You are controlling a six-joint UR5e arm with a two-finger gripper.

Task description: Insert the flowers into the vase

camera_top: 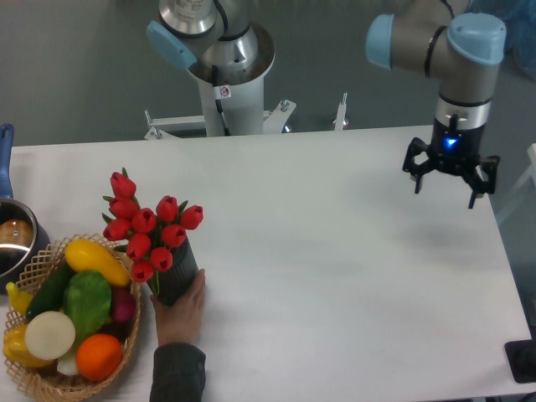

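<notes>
**Tulips in the vase, arm off to the right**

A white table (318, 276) fills the view. At its right edge the gripper (450, 181) hangs with jaws spread wide, holding nothing. At the left sits a wicker basket (38, 381) of produce. Beside it, red flowers (142, 230) stand in the dark vase (177, 280), which a person's hand (180, 311) grips.

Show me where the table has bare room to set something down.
Widest free patch: the white table between the vase with the flowers and the open gripper at the right edge. The back strip is bare too. The left is crowded: wicker basket, pot, and a person's hand on the vase.
</notes>
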